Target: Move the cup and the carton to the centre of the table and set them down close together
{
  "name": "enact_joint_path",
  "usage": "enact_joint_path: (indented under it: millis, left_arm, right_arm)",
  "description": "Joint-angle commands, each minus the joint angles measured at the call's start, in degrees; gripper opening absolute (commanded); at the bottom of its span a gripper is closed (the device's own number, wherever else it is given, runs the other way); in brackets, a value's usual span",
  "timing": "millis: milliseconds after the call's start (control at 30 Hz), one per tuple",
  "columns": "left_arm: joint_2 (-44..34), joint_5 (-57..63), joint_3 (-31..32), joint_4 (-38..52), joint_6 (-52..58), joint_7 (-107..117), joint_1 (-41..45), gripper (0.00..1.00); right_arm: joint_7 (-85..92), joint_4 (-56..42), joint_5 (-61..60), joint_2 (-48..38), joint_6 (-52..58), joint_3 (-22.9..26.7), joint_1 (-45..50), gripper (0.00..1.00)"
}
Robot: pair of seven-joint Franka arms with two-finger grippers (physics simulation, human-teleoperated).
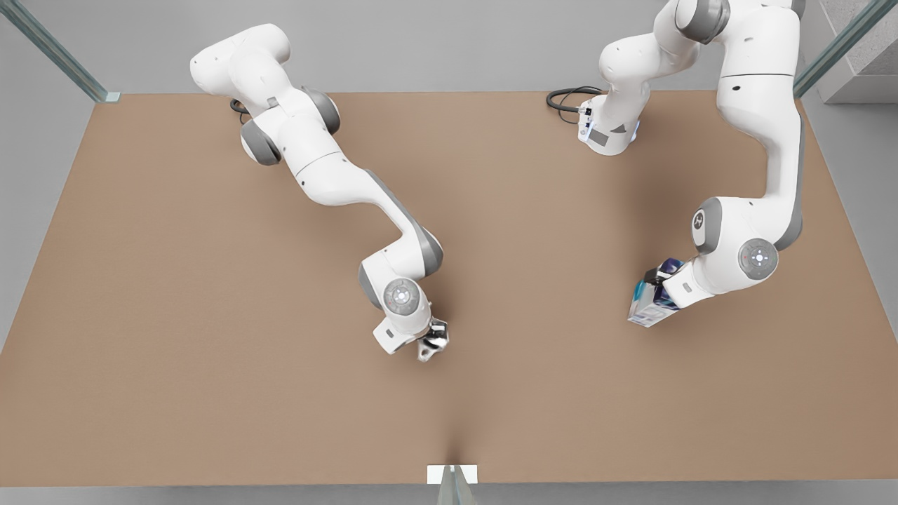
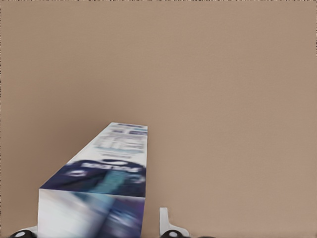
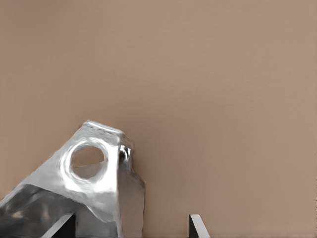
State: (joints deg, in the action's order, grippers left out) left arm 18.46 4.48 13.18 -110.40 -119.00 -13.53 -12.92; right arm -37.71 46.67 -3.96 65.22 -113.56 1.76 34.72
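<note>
Pale grey faceted cup (image 1: 433, 345) by open right gripper (image 1: 429, 344) near table (image 1: 175, 315) centre, blue-teal printed carton (image 1: 652, 303) clamped in left gripper (image 1: 661, 291) nearer the front view's right edge: bring carton alongside, lower it level before release.

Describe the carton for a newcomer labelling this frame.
On the light brown table, look to the front view's right, where the left gripper grips it. The blue, teal and white box-shaped carton is taller than the pale grey faceted cup.
</note>
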Motion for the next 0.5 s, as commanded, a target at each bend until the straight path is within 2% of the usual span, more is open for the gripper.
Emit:
enact_joint_path:
  millis: [0,267,467]
  left_arm:
    - [0.0,0.01,0.0,0.01,0.0,0.0,0.0,0.62]
    - [-0.79,-0.08,-0.17,0.27,0.09,1.05,0.0,0.61]
    - [-2.46,-0.17,-0.26,0.36,0.09,4.92,0.0,0.61]
  right_arm:
    - [0.0,0.0,0.0,-0.01,0.0,0.0,-0.09,1.0]
    - [0.88,0.79,-0.09,-1.24,1.85,0.26,0.0,1.0]
    - [0.97,0.7,-0.53,-3.17,7.21,1.67,0.18,1.0]
